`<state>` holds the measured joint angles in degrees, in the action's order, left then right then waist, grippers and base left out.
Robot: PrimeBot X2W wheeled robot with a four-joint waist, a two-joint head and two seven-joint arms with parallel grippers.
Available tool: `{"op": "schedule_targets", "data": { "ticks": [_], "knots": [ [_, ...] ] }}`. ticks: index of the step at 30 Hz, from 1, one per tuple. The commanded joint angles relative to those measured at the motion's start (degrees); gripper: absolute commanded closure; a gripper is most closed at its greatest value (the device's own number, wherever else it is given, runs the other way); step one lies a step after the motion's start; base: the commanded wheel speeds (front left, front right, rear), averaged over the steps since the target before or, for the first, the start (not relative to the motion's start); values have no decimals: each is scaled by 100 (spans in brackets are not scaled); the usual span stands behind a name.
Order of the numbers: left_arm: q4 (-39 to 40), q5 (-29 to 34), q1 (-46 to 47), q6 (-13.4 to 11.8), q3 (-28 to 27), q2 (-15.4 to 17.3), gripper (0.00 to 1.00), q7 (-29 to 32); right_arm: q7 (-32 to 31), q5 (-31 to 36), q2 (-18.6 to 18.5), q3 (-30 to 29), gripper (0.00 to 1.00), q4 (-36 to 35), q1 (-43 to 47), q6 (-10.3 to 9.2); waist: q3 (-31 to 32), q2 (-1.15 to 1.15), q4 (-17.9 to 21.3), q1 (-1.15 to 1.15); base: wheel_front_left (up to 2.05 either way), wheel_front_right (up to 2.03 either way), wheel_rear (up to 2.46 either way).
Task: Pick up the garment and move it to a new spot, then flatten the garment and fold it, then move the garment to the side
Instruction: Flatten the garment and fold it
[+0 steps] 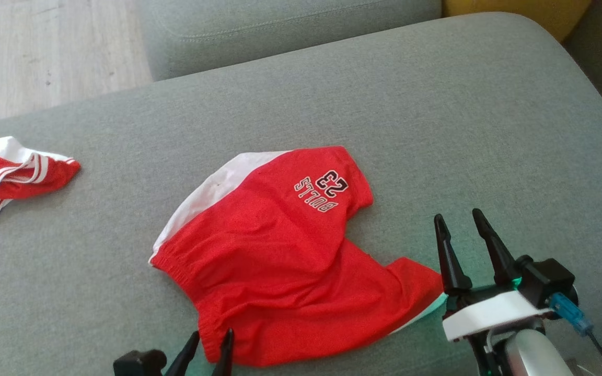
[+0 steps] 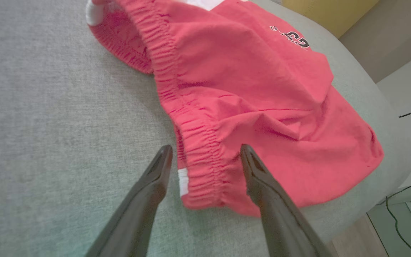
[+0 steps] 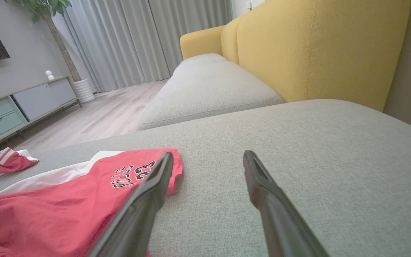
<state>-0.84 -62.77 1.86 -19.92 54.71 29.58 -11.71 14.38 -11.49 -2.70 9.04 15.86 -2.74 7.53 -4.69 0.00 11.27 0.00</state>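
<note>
Garment [image 1: 280, 250], red shorts with white side panel, lies rumpled mid grey sofa cushion [image 1: 437, 130], print upward. Second red-and-white garment [image 1: 3, 172] well apart at cushion's left edge. Right gripper [image 1: 457, 214] spread wide, empty, beside leg hem. Left gripper [image 1: 212, 333] spread, fingers straddling waistband, possibly touching fabric

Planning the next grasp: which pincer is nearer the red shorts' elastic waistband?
Left. The left pincer, open, straddles the waistband at its near end. The right pincer, also open, hangs over gray cushion beside the shorts' leg hem, far from the waistband.
</note>
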Motion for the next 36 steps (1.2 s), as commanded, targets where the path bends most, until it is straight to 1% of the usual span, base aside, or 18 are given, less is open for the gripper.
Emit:
{"op": "schedule_targets", "data": {
  "ticks": [1, 4, 5, 6, 7, 8, 9, 12, 16, 20, 24, 25, 30, 34, 36],
  "knots": [
    [76, -33, 264, 61, -155, 61, 0, -14, 62, 39, -18, 143, 0, -143, -183, -4, -15, 0, 23, 0, 0, 0, 0],
    [-34, -23, 287, 125, -144, 83, 0, -11, 62, 39, -18, 136, 0, -132, -179, -4, -30, 0, 64, 0, 0, 0, 0],
    [-33, -5, 311, 184, -123, 84, 0, -12, 62, 39, -18, 132, 0, -130, -178, -4, -34, 0, 73, 0, 0, 0, 0],
    [-12, -26, 323, 244, -124, 71, 4, -13, 62, 37, -18, 130, 0, -127, -178, -4, -37, 0, 85, 0, 0, 0, 0],
    [20, -49, 338, 306, -127, 60, 52, -12, 62, 34, -18, 135, 0, -124, -179, -4, -39, 0, 98, 0, 0, 0, 0],
    [56, -71, 357, 375, -132, 50, 87, -13, 62, 30, -18, 138, 0, -120, -183, -4, -42, 0, 109, 0, 0, 0, 0],
    [97, -132, 368, 450, -164, 24, 100, -19, 62, 21, -18, 139, 0, -117, -188, -4, -43, 0, 121, 0, 0, 0, 0],
    [249, -292, 450, 651, -293, -34, 100, -41, 62, 4, -18, 153, 0, -109, -206, -4, -51, 0, 157, 0, 0, 0, 0],
    [440, -380, 748, 809, -432, -28, 100, 59, 62, -7, -18, 181, 0, -112, -227, -4, -81, 0, 200, 0, 0, 0, 0],
    [421, -527, 1206, 917, -591, -37, 100, 338, 62, -6, -18, 233, 0, -102, -282, -4, -144, 0, 276, 0, 0, 0, 0],
    [-115, -484, 1728, 863, -652, 18, 100, 682, 62, 5, -18, 315, 0, -81, -374, -4, -214, 0, 423, 0, 0, 0, 0],
    [-115, -484, 1728, 863, -652, 18, 100, 682, 62, 5, -18, 315, 0, -81, -374, -4, -214, 0, 423, 0, 0, 0, 0],
    [-985, -538, 2108, 818, -715, -4, 100, 959, 62, 20, -18, 355, 0, -53, -416, -4, -244, 0, 663, 0, 0, 0, 0],
    [-1674, -271, 2220, 715, -568, 76, 100, 984, 62, 19, -18, 326, 0, -39, -393, -4, -242, 0, 821, 0, 0, 0, 0],
    [-1867, -288, 2181, 762, -578, 41, 75, 914, 62, 17, -18, 305, 0, -45, -372, -4, -236, 0, 854, 0, 0, 0, 0]
  ]
}}
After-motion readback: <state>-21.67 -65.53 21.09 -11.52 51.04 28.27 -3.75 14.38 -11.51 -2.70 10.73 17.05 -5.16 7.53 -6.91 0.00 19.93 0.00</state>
